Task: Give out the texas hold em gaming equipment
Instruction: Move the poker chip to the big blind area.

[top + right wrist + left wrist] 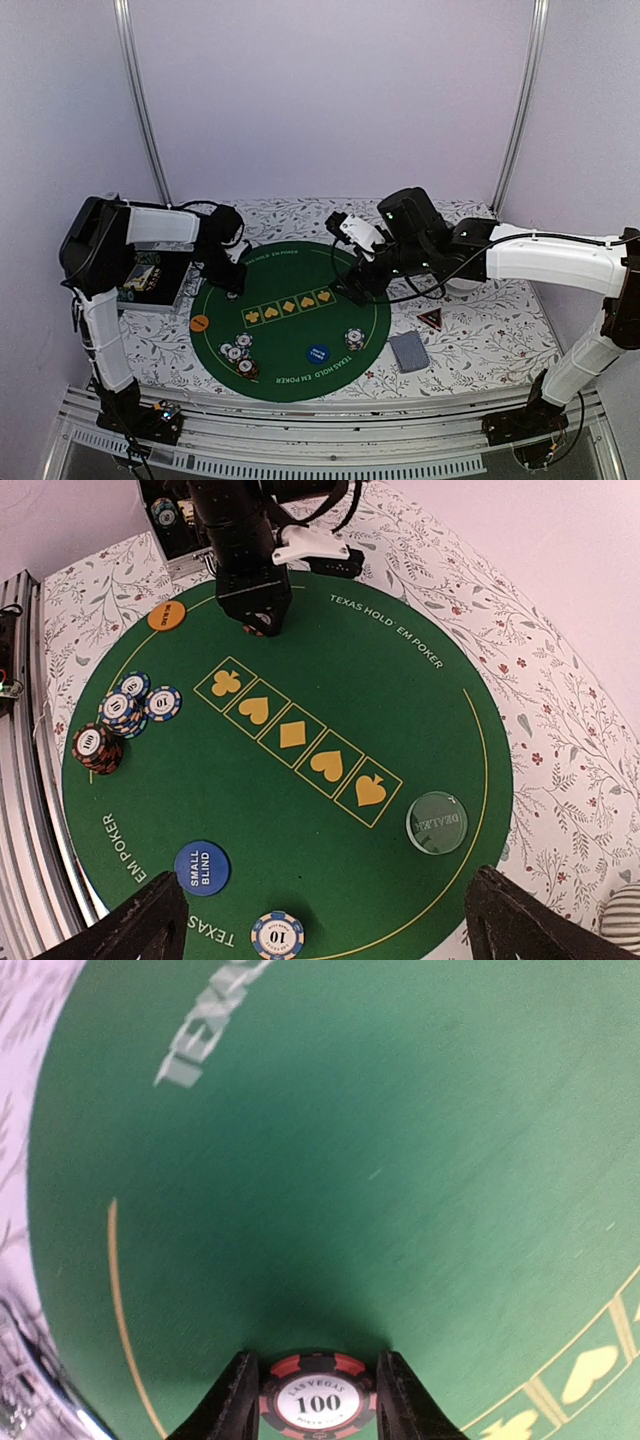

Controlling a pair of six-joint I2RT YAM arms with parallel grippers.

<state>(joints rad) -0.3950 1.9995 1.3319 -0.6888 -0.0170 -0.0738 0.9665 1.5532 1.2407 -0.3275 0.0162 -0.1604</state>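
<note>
The left gripper (pixel 318 1368) is clamped on a red-and-black chip (pixel 318 1400) (marked 100). Both fingers pinch it edge to edge, so it sits right between their tips. It is held low over the green mat (pixel 350 1160), between the club square (pixel 227 683) and the mat's rim; whether it touches the felt cannot be told. The right gripper (pixel 325 890) hangs high above the mat with its jaws spread wide and nothing in them. A stack of chips (pixel 97 746) rests at the mat's edge, well apart from both grippers.
</note>
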